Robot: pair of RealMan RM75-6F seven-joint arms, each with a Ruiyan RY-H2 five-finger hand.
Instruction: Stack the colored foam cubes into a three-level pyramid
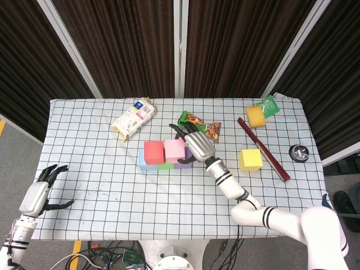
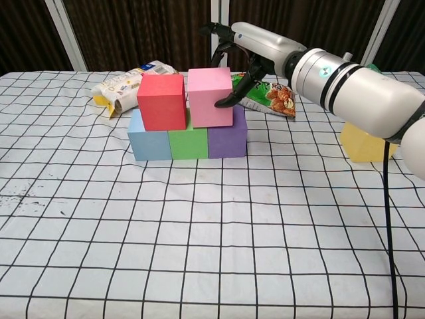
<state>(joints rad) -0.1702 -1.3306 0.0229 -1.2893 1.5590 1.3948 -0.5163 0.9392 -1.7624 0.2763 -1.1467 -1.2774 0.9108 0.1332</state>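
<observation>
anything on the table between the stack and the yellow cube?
Only the right hand and its forearm, at the pink cube. The cloth up to the yellow cube is otherwise bare, clearest in the head view.

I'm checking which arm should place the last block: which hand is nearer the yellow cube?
Right. The right hand is at the pink cube, a short way from the yellow cube; the left hand is over the table's far-left edge.

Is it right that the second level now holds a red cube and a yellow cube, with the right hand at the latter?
Not quite: beside the red cube sits a pink cube, not a yellow one, as the chest view shows. The right hand is at the pink cube; the yellow cube lies on the table apart.
</observation>
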